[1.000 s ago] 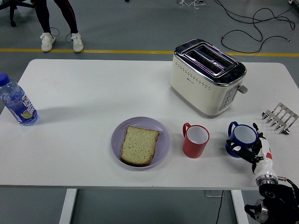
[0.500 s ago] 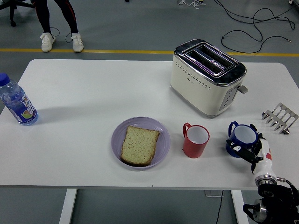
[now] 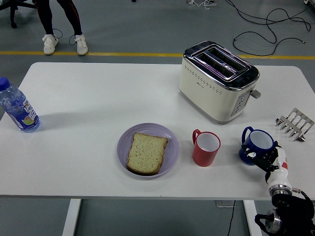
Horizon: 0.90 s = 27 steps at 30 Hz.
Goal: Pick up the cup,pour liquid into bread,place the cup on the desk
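On the white counter (image 3: 88,98), the right hand (image 3: 266,158) is clamped around the glossy blue mug (image 3: 257,145), so pouring onto the bread slice (image 3: 146,153) hasn't happened yet.

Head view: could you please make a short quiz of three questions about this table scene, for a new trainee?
1. True or false: the right hand is shut on the blue cup.
2. Which item lies on the purple plate? A) a slice of bread B) a red cup C) a bottle
3. Fill in: the red cup stands between the purple plate and the ____ cup.

Key
1. True. The fingers wrap the blue cup's near side at the table's right end.
2. A. The slice of bread lies flat on the plate.
3. Blue.
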Each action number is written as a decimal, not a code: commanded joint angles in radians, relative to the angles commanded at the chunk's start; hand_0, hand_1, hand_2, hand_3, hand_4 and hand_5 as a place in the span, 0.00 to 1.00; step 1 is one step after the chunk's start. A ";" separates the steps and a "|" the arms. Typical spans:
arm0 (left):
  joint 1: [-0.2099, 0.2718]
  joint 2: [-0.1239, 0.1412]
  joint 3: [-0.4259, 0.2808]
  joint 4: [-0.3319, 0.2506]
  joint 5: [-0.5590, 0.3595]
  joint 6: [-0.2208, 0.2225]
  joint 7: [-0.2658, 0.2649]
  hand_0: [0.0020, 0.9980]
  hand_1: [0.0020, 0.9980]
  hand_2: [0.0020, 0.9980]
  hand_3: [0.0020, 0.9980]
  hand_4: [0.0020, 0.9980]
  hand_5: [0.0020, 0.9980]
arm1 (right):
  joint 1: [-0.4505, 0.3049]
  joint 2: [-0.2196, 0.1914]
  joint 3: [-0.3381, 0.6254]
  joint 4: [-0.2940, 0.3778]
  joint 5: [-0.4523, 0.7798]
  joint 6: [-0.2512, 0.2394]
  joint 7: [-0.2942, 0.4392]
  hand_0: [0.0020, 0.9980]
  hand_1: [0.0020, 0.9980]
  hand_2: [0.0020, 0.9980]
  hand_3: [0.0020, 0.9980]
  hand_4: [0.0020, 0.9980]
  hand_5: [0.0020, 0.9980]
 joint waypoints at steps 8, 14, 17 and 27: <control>0.000 0.000 -0.007 0.000 0.004 0.000 0.000 0.66 0.71 0.73 0.64 0.39 0.93 | -0.009 -0.007 0.021 0.044 0.010 -0.017 0.030 0.52 0.53 0.59 0.67 0.78 0.01; 0.000 0.002 -0.009 0.000 0.005 0.000 -0.001 0.66 0.71 0.73 0.64 0.39 0.93 | -0.019 -0.025 0.052 0.110 -0.030 -0.043 0.030 0.45 0.47 0.56 0.60 0.76 0.01; 0.001 0.003 -0.012 0.000 0.007 0.000 -0.001 0.66 0.71 0.73 0.64 0.39 0.93 | -0.027 -0.044 0.070 0.161 -0.081 -0.065 0.015 0.45 0.47 0.56 0.60 0.76 0.01; 0.004 0.004 -0.015 0.000 0.008 0.001 -0.002 0.66 0.71 0.73 0.63 0.39 0.93 | -0.027 -0.114 0.110 0.340 -0.283 -0.049 -0.122 0.41 0.42 0.55 0.55 0.72 0.00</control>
